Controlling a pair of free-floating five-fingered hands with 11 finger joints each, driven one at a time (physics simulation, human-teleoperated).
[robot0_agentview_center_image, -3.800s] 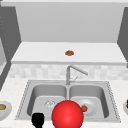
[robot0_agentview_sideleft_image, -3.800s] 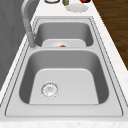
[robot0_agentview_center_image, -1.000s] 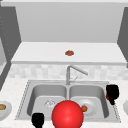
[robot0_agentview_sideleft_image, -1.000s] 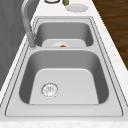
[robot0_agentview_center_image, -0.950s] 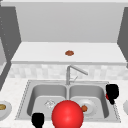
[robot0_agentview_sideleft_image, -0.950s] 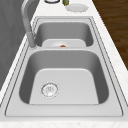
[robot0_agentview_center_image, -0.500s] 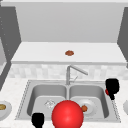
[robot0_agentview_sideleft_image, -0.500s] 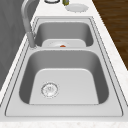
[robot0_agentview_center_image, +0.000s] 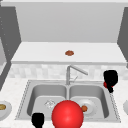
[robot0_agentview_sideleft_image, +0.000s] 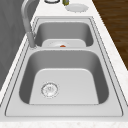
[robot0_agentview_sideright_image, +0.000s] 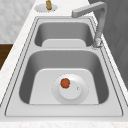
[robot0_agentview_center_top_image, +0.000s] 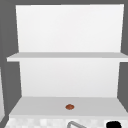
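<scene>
Right hand: risen from the sink's right rim toward its back right corner; clamped on small red object.
Left hand: unmoved at front edge; finger state cannot be told.

So there's an open white cabinet with two shelves. The lower shelf has one small brown round thing sitting on it, around 6 o'clock. The faucet's top pokes in at the bottom edge, and the right hand peeks in near 5 o'clock, well apart from the brown thing.
</scene>
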